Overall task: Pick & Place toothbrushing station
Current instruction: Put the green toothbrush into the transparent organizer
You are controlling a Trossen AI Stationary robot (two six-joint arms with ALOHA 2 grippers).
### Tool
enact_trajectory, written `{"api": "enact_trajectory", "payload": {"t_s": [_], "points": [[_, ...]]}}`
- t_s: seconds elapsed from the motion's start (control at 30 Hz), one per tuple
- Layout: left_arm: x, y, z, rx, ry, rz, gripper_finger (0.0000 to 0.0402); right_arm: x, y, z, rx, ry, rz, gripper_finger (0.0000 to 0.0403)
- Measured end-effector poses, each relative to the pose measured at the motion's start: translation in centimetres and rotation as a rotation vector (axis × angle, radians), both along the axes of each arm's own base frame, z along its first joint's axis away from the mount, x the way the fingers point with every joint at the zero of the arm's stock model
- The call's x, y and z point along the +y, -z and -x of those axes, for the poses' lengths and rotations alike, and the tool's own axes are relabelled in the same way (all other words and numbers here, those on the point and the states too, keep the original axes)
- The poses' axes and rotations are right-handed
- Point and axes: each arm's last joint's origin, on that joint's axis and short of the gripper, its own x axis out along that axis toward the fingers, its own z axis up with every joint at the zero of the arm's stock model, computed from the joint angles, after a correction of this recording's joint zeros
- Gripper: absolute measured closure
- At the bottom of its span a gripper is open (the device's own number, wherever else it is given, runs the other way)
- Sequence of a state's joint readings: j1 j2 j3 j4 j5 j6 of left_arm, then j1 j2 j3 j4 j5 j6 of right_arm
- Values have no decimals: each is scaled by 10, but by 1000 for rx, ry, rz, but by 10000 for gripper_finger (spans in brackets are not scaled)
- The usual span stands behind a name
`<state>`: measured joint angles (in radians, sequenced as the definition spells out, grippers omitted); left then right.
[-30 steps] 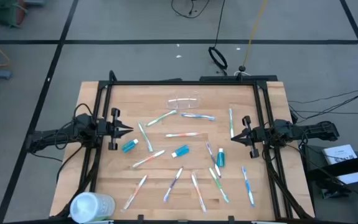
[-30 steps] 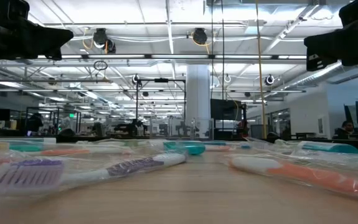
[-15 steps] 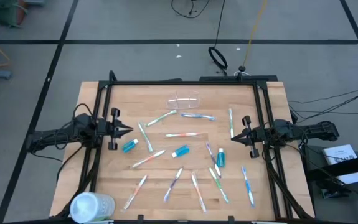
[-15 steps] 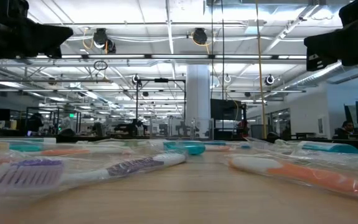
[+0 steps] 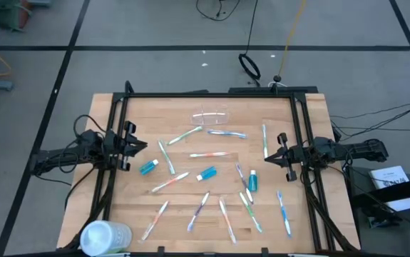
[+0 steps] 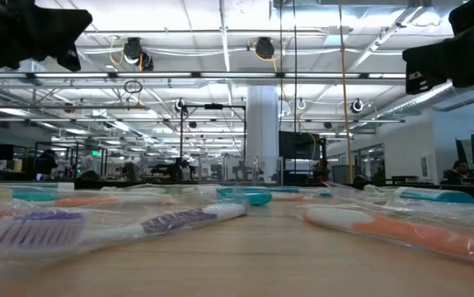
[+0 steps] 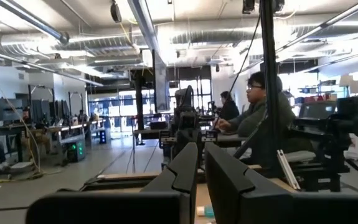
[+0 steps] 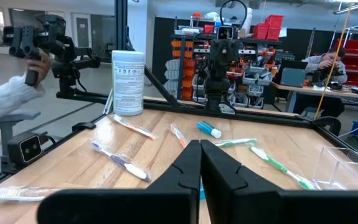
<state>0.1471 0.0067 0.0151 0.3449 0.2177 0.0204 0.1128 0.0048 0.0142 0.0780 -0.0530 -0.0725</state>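
A small clear plastic cup [image 5: 210, 116] sits on the wooden table [image 5: 304, 107] at the far middle; it also shows in the right wrist view [image 8: 343, 168]. Several slim toothbrushes, such as one [image 5: 184, 135] and another [image 5: 284, 212], and three small blue toothpaste tubes [image 5: 148, 167] [image 5: 206, 173] [image 5: 252, 182] lie flat, scattered over the table's middle and near part. My left gripper [image 5: 143, 145] is shut and empty above the table's left side. My right gripper [image 5: 272, 155] is shut and empty above the right side. Both point inward toward the scattered things.
A larger whitish round container [image 5: 105, 236] stands at the table's near left corner; it also shows in the right wrist view [image 8: 128, 83]. A black frame [image 5: 212, 95] runs around the table. People sit beyond the table [image 7: 263, 118], and a sleeve and hand [image 8: 7, 96] show at one side.
My left gripper has drawn back a little toward the table's left edge and slightly toward the far edge, staying shut. The toothbrushes, tubes and cup have not moved.
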Motion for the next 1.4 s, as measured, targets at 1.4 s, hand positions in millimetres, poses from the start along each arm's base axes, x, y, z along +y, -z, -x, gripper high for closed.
{"api": "enact_trajectory", "payload": {"t_s": [1.4], "points": [[2, 9, -3, 107, 47, 343, 364, -9, -31, 5, -319, 276, -175, 403]]}}
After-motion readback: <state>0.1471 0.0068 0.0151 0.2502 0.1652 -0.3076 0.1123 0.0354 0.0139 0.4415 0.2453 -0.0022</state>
